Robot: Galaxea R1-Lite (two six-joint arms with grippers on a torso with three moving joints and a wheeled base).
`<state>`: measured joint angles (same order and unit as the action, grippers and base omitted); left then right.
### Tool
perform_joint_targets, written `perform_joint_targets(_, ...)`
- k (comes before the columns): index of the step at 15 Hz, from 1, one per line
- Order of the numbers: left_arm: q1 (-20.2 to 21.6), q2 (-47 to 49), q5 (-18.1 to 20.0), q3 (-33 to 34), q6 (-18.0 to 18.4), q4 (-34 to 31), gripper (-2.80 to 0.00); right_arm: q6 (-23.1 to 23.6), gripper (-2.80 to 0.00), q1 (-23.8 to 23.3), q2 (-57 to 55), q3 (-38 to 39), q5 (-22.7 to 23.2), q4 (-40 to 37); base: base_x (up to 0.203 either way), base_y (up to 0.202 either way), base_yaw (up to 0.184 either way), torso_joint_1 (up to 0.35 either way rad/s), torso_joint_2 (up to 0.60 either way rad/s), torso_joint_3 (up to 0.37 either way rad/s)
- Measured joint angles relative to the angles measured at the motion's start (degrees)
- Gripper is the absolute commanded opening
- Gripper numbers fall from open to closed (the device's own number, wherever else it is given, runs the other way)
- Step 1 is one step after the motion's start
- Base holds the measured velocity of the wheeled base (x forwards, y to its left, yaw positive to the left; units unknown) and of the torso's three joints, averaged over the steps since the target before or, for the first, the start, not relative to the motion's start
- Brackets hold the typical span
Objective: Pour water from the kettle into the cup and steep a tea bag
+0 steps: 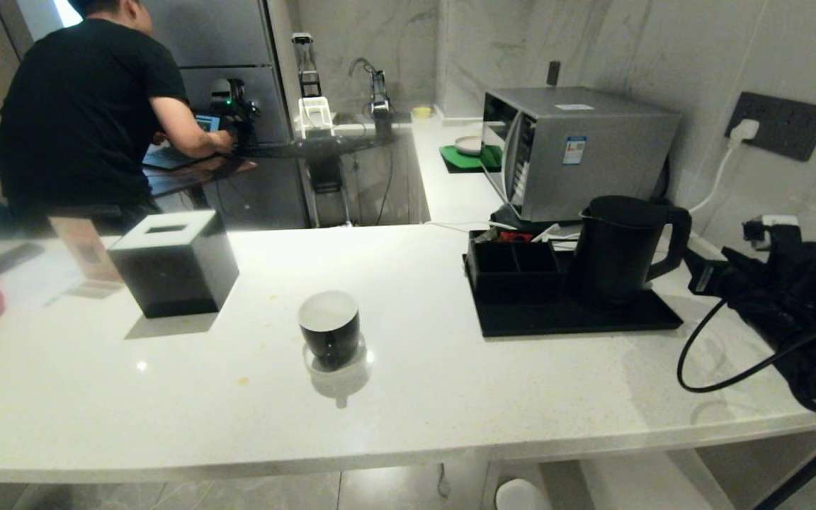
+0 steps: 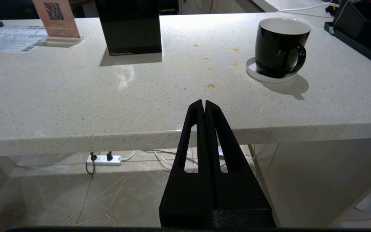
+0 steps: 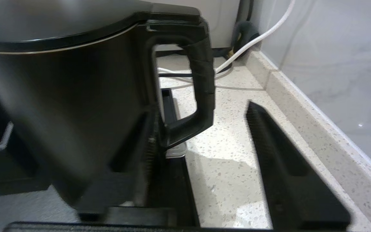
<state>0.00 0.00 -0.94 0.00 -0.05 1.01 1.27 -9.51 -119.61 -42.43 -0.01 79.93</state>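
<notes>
The black kettle (image 1: 619, 248) stands upright on a black tray (image 1: 578, 319) at the right of centre in the head view, its loop handle turned toward the right edge of the frame. The right gripper (image 3: 201, 135) sits level with that handle, jaws open with the fingertips still short of it and not yet closed on it; in the head view the right arm is the dark mass at the far right edge. The black cup (image 1: 329, 327) with its white inside stands on a white saucer (image 2: 253, 71) in the middle of the pale speckled desk (image 1: 408, 397), well apart from the kettle. A black tissue box (image 1: 174, 262) stands to the left of the cup. The left gripper (image 2: 204, 102) hangs off the desk's near edge, jaws closed on nothing. No tea bag can be made out. A person in a black shirt (image 1: 82, 106) stands in the upper left, facing away.
</notes>
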Motion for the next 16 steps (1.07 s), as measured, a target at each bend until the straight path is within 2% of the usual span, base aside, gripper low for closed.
perform_joint_targets(4,0.0,0.0,0.0,0.0,0.0,0.0,-2.8,-0.3,0.0,0.0,-0.4,-0.7,-3.5,-0.6,0.0,0.0,0.0,0.0,0.0,0.0)
perform_joint_targets(9,0.0,0.0,0.0,0.0,0.0,0.0,-2.8,-0.4,0.0,0.0,-0.9,-1.4,-3.6,-0.4,0.0,0.0,0.0,0.0,0.0,0.0)
perform_joint_targets(16,0.0,0.0,0.0,0.0,0.0,0.0,-2.8,-0.5,0.0,0.0,-4.5,-8.1,-5.0,-0.6,0.0,0.0,0.0,0.0,0.0,0.0)
